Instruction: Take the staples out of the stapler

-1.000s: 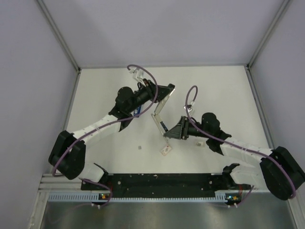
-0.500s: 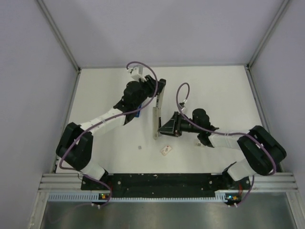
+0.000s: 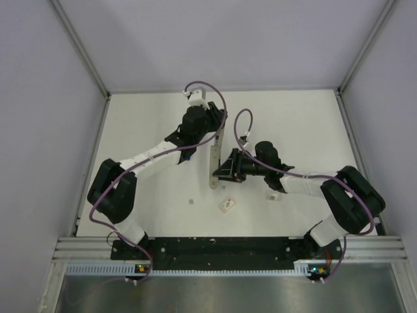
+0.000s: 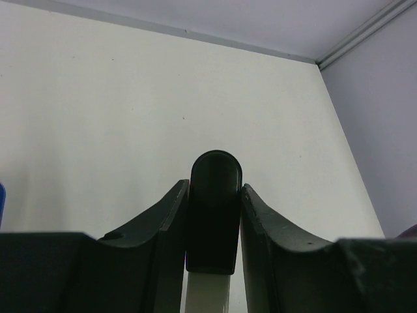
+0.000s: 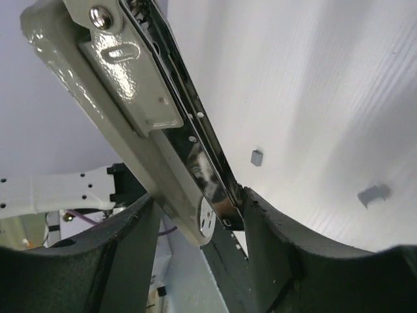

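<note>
The stapler (image 3: 214, 160) is swung open into a nearly straight, upright strip in the middle of the table. My left gripper (image 3: 219, 126) is shut on its black rounded top end (image 4: 214, 215), with the beige arm showing below. My right gripper (image 3: 221, 172) grips the lower part of the stapler. In the right wrist view the beige arm (image 5: 124, 85) and the chrome staple magazine (image 5: 205, 169) sit between the fingers (image 5: 273, 235) far from the round hinge pin. I cannot tell whether there are staples in the magazine.
A small white and pink piece (image 3: 227, 206) lies on the table below the stapler, and a tiny grey bit (image 3: 190, 202) lies to its left. Two small grey bits (image 5: 257, 157) (image 5: 373, 193) show in the right wrist view. A blue object (image 3: 187, 154) is under the left arm.
The stapler went from a bent V shape to a nearly straight line. My left gripper lowered its end and turned it. My right gripper moved left with the lower part.
</note>
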Tool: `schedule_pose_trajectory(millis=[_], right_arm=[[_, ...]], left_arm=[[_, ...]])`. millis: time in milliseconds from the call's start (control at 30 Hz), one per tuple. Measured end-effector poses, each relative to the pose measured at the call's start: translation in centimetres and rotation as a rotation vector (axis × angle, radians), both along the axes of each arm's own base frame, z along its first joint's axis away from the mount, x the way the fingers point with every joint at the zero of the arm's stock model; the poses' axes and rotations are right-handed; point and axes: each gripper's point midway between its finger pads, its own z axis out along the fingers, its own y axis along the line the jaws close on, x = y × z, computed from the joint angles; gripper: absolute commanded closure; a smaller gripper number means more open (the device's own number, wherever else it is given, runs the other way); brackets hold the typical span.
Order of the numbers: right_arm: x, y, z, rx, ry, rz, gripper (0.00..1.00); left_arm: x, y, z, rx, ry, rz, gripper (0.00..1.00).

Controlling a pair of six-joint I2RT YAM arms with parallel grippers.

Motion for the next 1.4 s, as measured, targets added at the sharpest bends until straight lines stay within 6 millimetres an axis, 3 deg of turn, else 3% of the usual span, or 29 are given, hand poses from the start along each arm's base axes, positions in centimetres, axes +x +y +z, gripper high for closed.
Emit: schedule_pose_trajectory(millis=[200,467,700,1033,1267,1400], right_arm=[[1.6,-0.2,-0.7,-0.110,-0.060,-0.025,0.47],[2.7,-1.1,-2.0,-0.218,-0.115,-0.053,0.47],[3.6,-3.4,-3.3,-0.382,-0.157,-0.113,0.45],[4.9,-7.0,1.8,-0.499,-0.337,-0.239,0.44],[4.6,-8.5,1.7,-0.565,-0.350,-0.258,0.44],[4.4,-9.1,2.0,-0.579,-0.361,-0.267,0.44]], left_arm=[[0.4,-0.8,-0.5,0.080,-0.003,0.005,1.00],[-0.5,-1.4,-1.7,0.147,0.017,-0.019,1.00],[-0.9,-1.9,-1.7,0.178,0.008,-0.058,1.00],[-2.4,-2.8,-0.2,0.194,0.007,-0.137,1.00],[-2.6,-2.9,2.8,0.181,-0.040,-0.154,1.00],[-1.9,-1.9,3.2,0.261,-0.077,-0.112,1.00]])
